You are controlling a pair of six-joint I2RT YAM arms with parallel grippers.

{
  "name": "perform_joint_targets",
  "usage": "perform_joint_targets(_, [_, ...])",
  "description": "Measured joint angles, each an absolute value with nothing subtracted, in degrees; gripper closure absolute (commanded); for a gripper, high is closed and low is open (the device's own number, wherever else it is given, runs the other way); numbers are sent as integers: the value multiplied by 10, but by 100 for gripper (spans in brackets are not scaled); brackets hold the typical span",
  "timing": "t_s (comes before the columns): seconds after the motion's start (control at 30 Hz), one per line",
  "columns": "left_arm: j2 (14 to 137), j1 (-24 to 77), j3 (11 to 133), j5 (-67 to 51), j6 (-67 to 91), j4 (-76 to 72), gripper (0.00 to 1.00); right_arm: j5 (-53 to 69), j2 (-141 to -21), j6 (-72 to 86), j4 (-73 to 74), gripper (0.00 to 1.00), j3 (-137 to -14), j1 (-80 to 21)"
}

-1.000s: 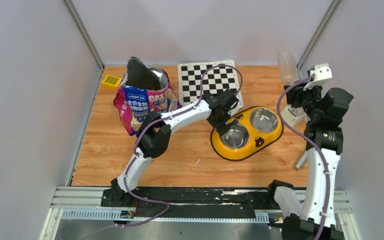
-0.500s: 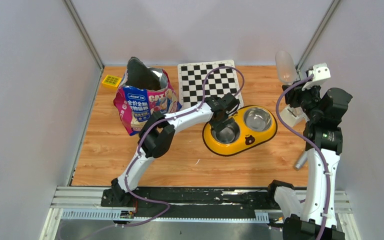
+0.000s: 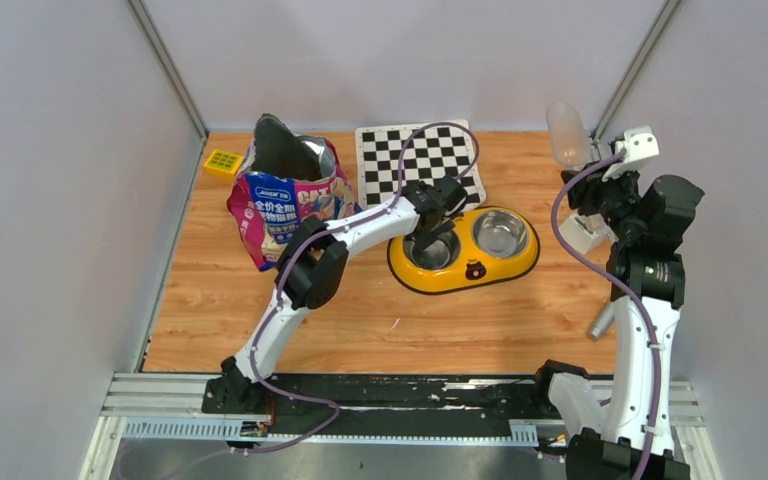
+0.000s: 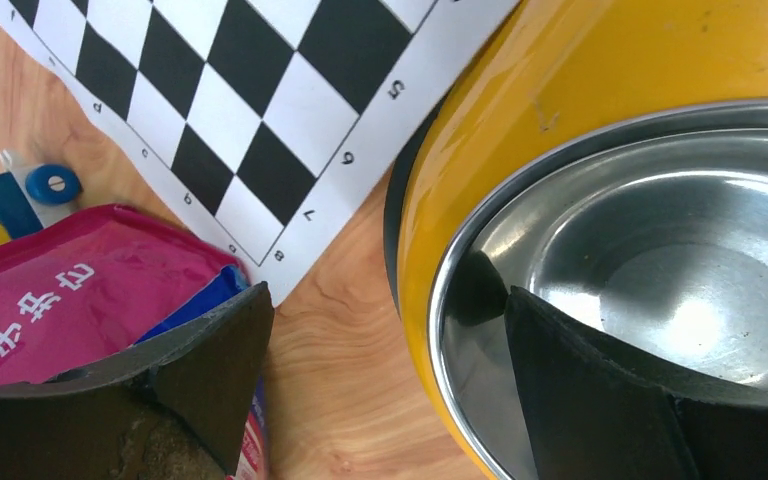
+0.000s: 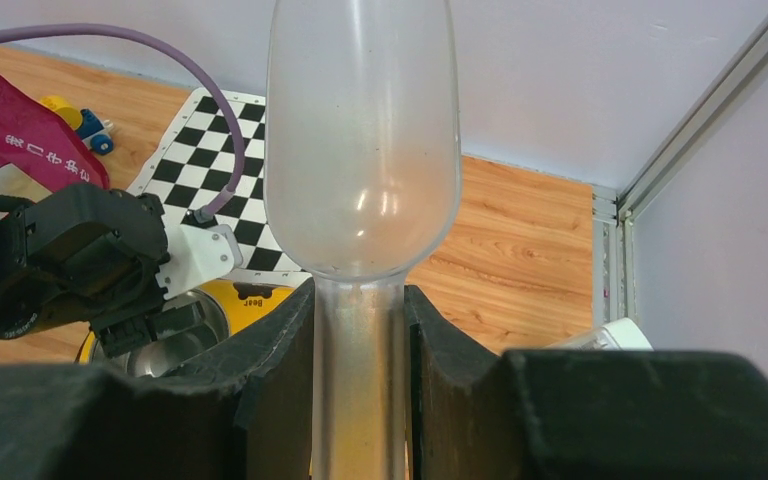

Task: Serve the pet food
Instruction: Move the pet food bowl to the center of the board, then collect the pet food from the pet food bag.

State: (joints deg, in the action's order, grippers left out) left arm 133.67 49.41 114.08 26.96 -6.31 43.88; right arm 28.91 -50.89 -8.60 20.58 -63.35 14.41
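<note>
- Top external view: the task was judged to be at an early stage, since both cups (image 3: 501,232) of the yellow bowl (image 3: 520,265) were seen bare and shining.
- No pet food was shown loose anywhere. It was taken to be inside the bag (image 3: 285,205), which was stood open-topped at the back left of the tabletop (image 3: 380,320).
- The left fingers (image 3: 428,235) were spread wide astride the bowl's left rim, one inside the left cup (image 4: 680,260) and the other outside over bare wood. Nothing was clamped between them.
- The right fingers (image 3: 585,172) were closed on the handle of a clear scoop (image 5: 360,140), which was held upright and empty near the right wall.
- Scooping from the bag and tipping into a cup were judged to be left undone.
- The bowl was set just beside the near edge of the checkerboard (image 3: 415,160), with the bag near on its left but apart from it.
- Open wood was left in front of the bowl.
- The straight path from scoop to bag was crossed by the left arm, and the bag's mouth was hemmed by the left and back walls, so a high approach was judged advisable.
</note>
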Motion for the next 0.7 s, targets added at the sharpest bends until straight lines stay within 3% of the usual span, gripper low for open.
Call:
perform_joint_targets(0.23, [1304, 480, 1127, 210, -73, 465, 0, 302, -516, -85, 206, 100, -634, 144])
perform_joint_targets(0.43, [1136, 469, 1098, 60, -85, 529, 0, 349, -544, -73, 212, 100, -645, 141])
perform_joint_targets(0.57, [1046, 424, 1209, -14, -84, 588, 0, 378, -586, -69, 250, 100, -707, 118])
perform_joint_targets(0.7, [1011, 298, 1351, -1, -85, 607, 0, 370, -623, -81, 289, 100, -796, 41])
